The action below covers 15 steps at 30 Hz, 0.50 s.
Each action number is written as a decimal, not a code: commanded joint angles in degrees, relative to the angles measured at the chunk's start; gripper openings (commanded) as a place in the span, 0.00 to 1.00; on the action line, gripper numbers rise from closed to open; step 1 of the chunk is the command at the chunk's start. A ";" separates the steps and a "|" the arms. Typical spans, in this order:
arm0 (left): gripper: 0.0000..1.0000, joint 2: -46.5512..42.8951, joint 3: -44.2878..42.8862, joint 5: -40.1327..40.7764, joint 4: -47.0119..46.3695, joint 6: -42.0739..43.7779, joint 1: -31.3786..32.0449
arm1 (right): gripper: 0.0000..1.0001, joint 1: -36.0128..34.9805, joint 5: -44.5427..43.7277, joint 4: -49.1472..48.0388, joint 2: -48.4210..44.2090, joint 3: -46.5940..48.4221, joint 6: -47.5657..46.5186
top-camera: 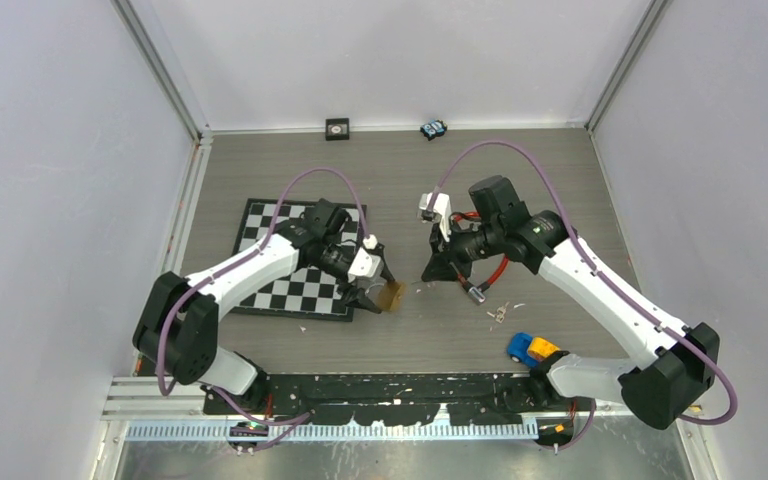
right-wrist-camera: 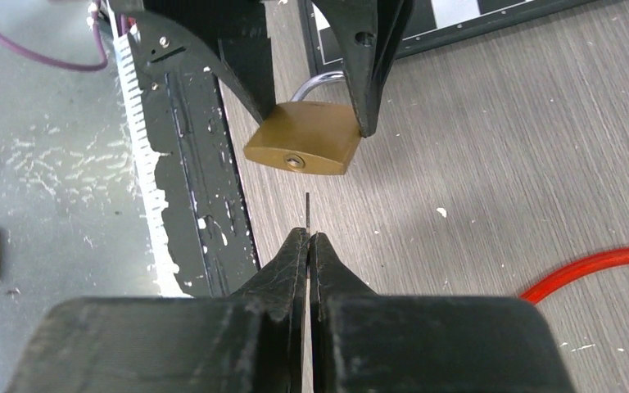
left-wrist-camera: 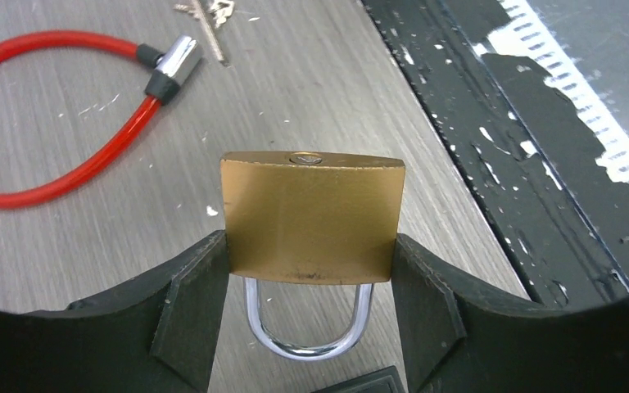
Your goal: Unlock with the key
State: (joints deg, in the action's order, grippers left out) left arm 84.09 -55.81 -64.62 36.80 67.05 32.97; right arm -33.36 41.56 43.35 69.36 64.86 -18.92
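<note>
The right end effector's (right-wrist-camera: 309, 246) pinched key (right-wrist-camera: 307, 209) needs squaring with the keyway (right-wrist-camera: 295, 161) above, in the left end effector's (right-wrist-camera: 321, 123) clamped brass padlock (right-wrist-camera: 301, 143).

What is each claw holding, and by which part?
Left claw grips the brass padlock by its body's sides; right claw pinches the key, only its blade tip protruding.

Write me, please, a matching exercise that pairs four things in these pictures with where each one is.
Things:
1 padlock
2 key
3 cable lock
4 toy car

Places:
A pinched in the right gripper
B lying as a red loop on the table
C by the right arm's base
D clamped in the left gripper

Pairs: 1-D, 2-A, 3-B, 4-C.
</note>
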 commanded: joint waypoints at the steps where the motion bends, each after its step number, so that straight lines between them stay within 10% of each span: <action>1: 0.00 -3.83 -0.62 3.06 -13.52 -15.46 -0.20 | 0.01 -0.08 -2.11 -5.39 0.76 1.41 6.95; 8: 0.00 -6.81 0.38 6.42 -15.92 -18.89 -0.19 | 0.01 -0.03 -2.76 -6.44 3.76 2.78 11.11; 15: 0.00 -5.86 -1.35 -1.50 -7.89 -15.27 -0.28 | 0.01 -0.12 -4.47 -3.21 -0.69 2.42 -4.38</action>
State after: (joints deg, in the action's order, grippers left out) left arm 79.46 -55.00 -58.35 27.31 51.18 32.88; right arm -33.32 38.06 39.64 72.90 65.23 -14.26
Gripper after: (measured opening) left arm 0.673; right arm 0.048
